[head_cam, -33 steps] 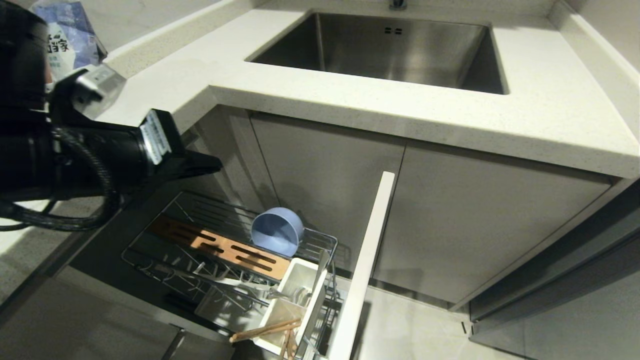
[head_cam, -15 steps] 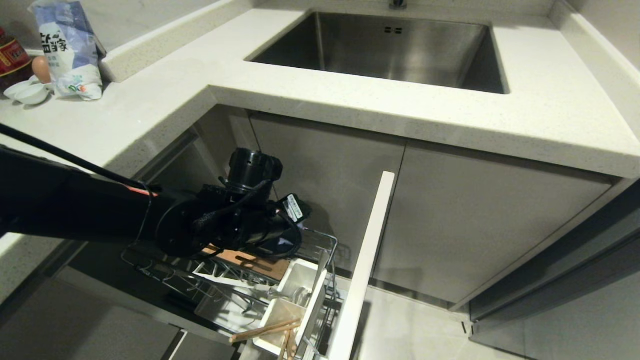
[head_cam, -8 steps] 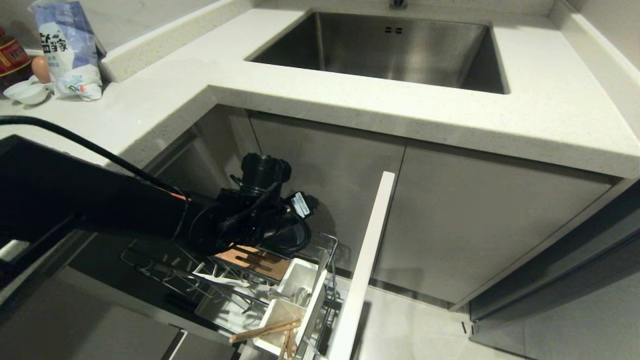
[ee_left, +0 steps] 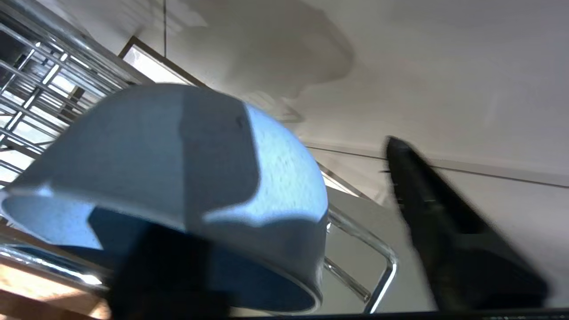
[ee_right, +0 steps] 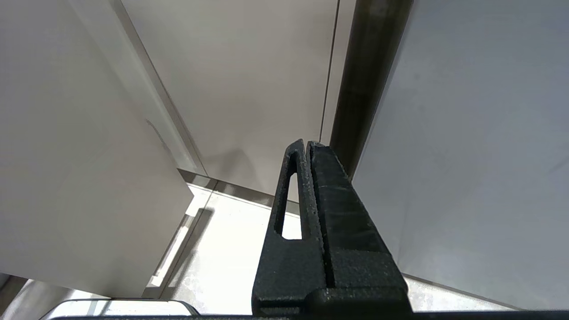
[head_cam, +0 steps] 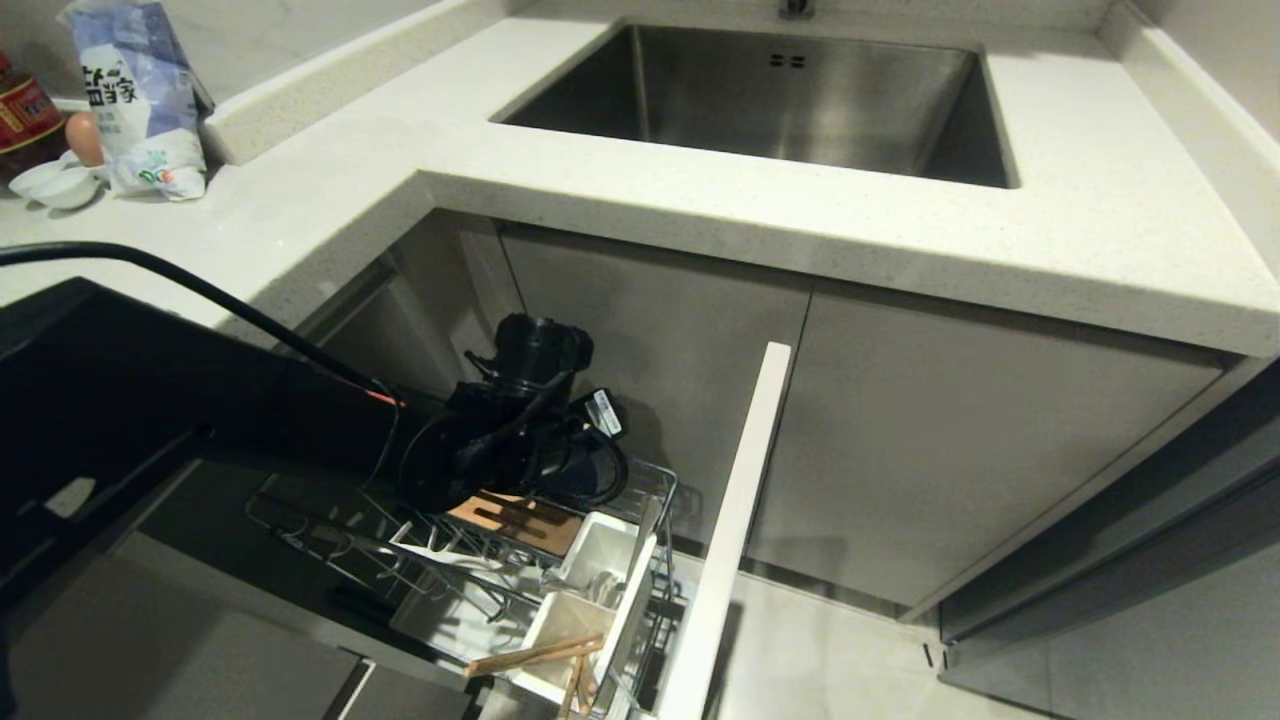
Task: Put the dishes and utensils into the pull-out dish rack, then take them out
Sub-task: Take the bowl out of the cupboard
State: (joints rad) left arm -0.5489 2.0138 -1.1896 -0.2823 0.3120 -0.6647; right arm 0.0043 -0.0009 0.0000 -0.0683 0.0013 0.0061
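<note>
Pale speckled worktop (head_cam: pixel 700 220) wraps around a corner, with a steel sink (head_cam: pixel 770 95) sunk into it and grey cabinet doors (head_cam: pixel 950 440) below. At the far left of it stand a printed bag (head_cam: pixel 135 95), a dark bottle (head_cam: pixel 25 115) and small white saucers (head_cam: pixel 50 182).

Under the corner, the pull-out dish rack (head_cam: pixel 330 545) is drawn out, its white panel front (head_cam: pixel 735 520) on edge toward the floor. Its slotted wooden strip (head_cam: pixel 515 520) lies across the wires, and the white utensil caddy (head_cam: pixel 590 590) sits at the near end beside the panel.

From the left, the black left arm reaches low across the rack, its wrist covering the far end by the cabinet. The left gripper (ee_left: pixel 284 266) is there at the blue bowl (ee_left: pixel 178 178), which rests tilted on the rack's chrome rail; one finger lies at the bowl's mouth and the other stands apart beyond its outer wall, so the jaws are spread around the wall, and whether they press it cannot be told.

Light-wood chopsticks (head_cam: pixel 530 655) stick out of the caddy.

The right gripper (ee_right: pixel 306 149) hangs parked beside the cabinets, fingers pressed together on nothing.
</note>
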